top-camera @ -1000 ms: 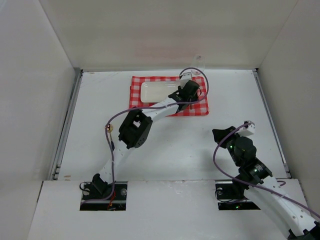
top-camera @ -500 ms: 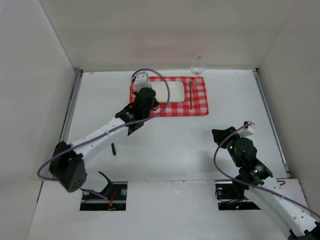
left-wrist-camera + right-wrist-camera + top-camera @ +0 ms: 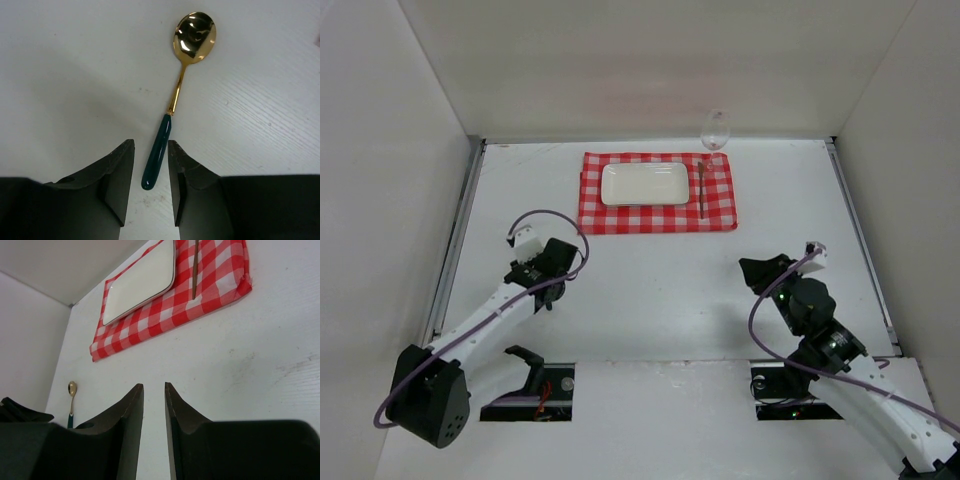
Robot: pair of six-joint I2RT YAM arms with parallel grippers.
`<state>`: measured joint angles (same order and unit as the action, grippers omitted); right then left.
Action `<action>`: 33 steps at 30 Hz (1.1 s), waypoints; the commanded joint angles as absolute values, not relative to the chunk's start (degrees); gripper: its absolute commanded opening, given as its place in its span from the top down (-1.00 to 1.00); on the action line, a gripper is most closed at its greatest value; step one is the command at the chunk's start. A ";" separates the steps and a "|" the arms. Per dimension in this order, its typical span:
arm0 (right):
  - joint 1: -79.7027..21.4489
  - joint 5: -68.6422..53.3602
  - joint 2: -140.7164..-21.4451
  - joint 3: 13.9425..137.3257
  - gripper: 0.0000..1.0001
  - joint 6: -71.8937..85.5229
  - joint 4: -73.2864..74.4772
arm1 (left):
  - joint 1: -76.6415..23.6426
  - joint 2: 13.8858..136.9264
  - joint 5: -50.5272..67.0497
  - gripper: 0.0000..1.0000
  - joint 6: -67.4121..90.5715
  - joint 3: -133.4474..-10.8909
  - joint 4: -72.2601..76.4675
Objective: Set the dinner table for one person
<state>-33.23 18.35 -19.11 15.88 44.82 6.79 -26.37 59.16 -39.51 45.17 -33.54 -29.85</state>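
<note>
A spoon [image 3: 180, 85] with a gold bowl and dark green handle lies flat on the white dinner table [image 3: 650, 270]. My left gripper [image 3: 151, 144] is low over it, open. The handle's end lies below the fingers, seen through the gap between them, with a little room on each side. From above, the left gripper [image 3: 548, 285] is at the near left and covers the spoon. My right gripper [image 3: 153, 386] hovers at the near right [image 3: 760, 268], its jaws a narrow gap apart with nothing between them. The spoon [image 3: 72, 390] also shows far left in the right wrist view.
A red-and-white checked cloth [image 3: 720, 215] lies at the back centre. On it are a white rectangular plate [image 3: 643, 184] and, to the plate's right, a slim utensil [image 3: 702, 190]. A wine glass [image 3: 716, 130] stands behind the cloth's right corner. White walls enclose the table.
My left arm has swung from the right side of the cloth, past its left edge, back to the near left, down over the spoon. The right arm has barely moved.
</note>
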 commanded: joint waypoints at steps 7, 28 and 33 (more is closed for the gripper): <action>-34.23 17.93 -18.19 14.94 0.41 44.12 3.34 | -22.37 64.24 -32.53 0.42 45.97 -29.01 -20.66; -34.32 18.19 -19.42 14.94 0.40 44.21 2.90 | -24.56 57.40 -28.48 0.96 38.25 -30.04 -11.09; -34.32 18.19 -19.78 14.85 0.40 44.21 2.55 | -26.06 61.60 -25.59 0.96 27.97 -39.01 -0.99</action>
